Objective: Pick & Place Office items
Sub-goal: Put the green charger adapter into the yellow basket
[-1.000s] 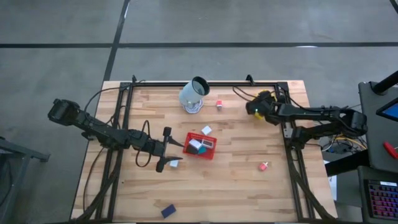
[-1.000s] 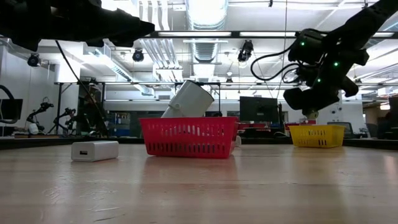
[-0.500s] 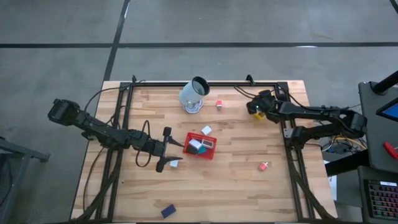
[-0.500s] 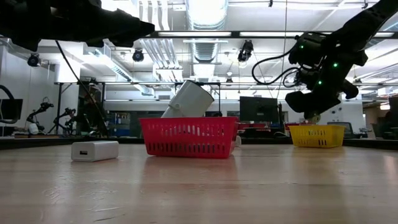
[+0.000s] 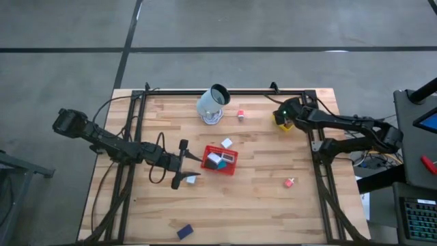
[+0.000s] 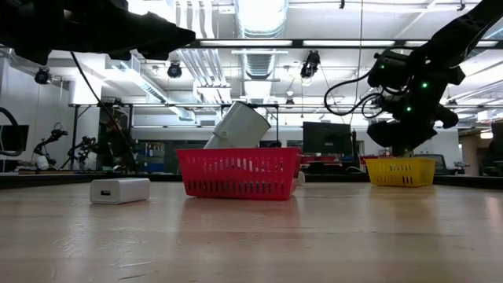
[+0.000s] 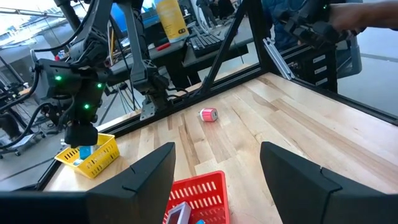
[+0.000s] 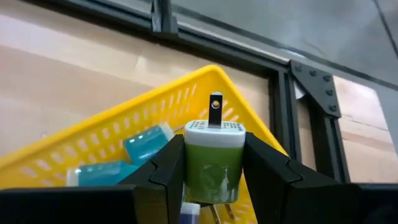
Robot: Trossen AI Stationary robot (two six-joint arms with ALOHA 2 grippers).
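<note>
right wrist view shows the right gripper [image 8: 213, 163] clamped on a green charger [image 8: 213, 163] just above the yellow tray [image 8: 99, 149], which already holds teal items [image 8: 144, 142]. beside the red tray [image 5: 229, 164], the left gripper [image 5: 183, 165] hangs open, empty. a white block [image 6: 119, 190], pink pieces [image 5: 290, 182] and a blue block [image 5: 184, 231] remain loose.

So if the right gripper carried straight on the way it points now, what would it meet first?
Probably the yellow mesh tray: the right gripper, shut on a green charger block, points at the tray's inside, where teal blocks lie. The exact gap between them is unclear.
</note>
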